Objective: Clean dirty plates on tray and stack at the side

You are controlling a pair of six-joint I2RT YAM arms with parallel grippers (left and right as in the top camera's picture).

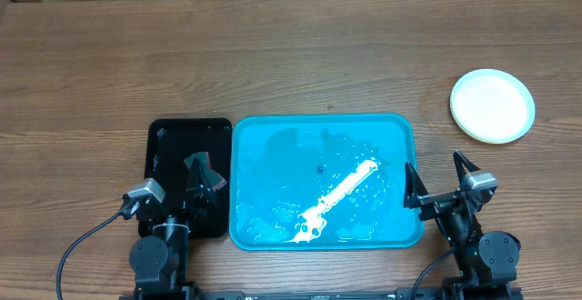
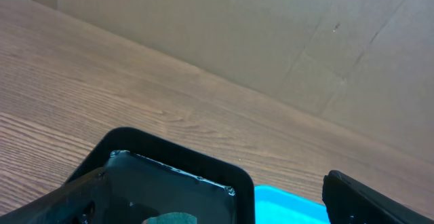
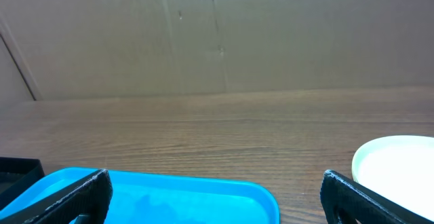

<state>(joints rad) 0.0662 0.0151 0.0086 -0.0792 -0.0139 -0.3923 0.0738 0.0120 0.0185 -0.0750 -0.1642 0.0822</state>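
Observation:
The blue tray lies in the middle of the table, wet, with a white streak across it and no plate on it. It also shows in the right wrist view and the left wrist view. The plates sit as one pale stack on the table at the far right; the top one is pale yellow-green with a whitish centre. The stack's edge shows in the right wrist view. My left gripper is open and empty over the black tray. My right gripper is open and empty at the blue tray's right edge.
A smaller black tray stands against the blue tray's left side, and it also shows in the left wrist view with a grey-green pad inside. A cardboard wall runs behind the table's far edge.

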